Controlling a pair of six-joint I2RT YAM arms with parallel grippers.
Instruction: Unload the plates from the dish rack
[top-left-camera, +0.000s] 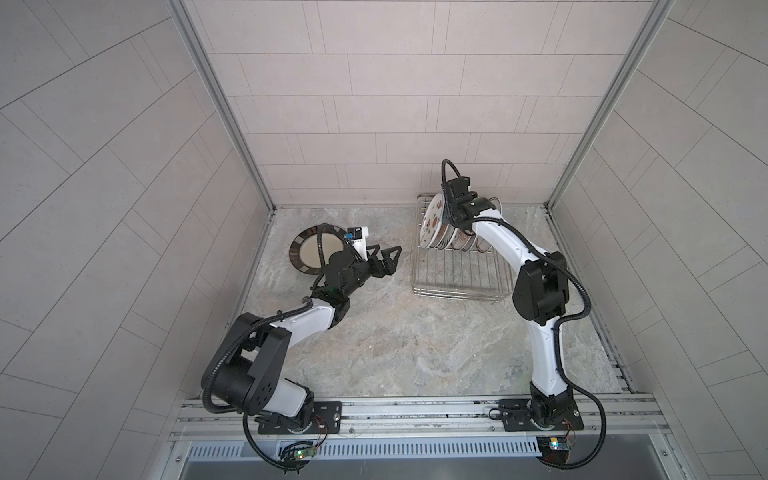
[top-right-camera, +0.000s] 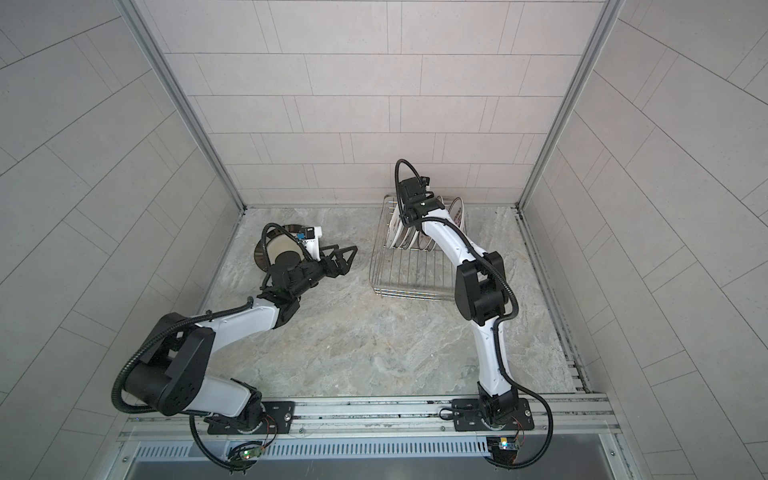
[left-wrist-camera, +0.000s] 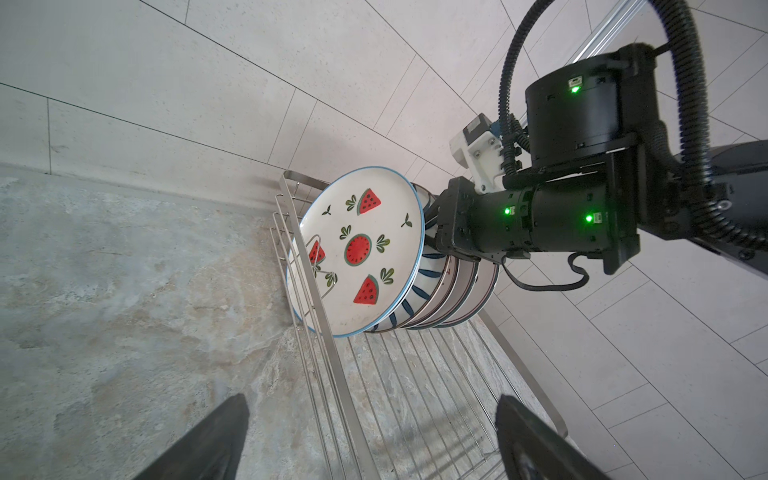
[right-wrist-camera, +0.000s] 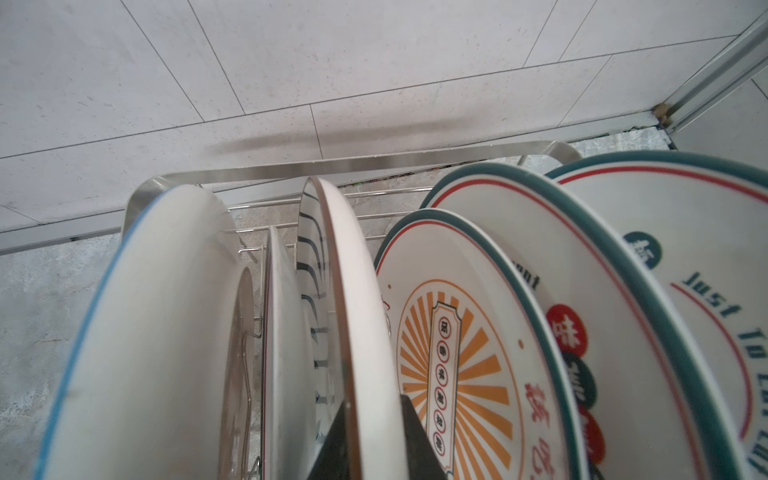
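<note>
I recorded the right tool (right-wrist-camera: 374, 419) pinched on the rim of the striped-back plate (right-wrist-camera: 353, 291) upright in the dish rack (top-left-camera: 461, 293), the left tool (top-left-camera: 395, 261) wide open and empty well to the left of the rack; grasp step, I judged, straight upward lift due next.

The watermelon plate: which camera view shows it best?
The left wrist view: the watermelon plate shows nearly its whole printed face there, large and sharp. In both top views it is small and seen at a slant. The right wrist view gives only its blue rim and a plain white side.
</note>
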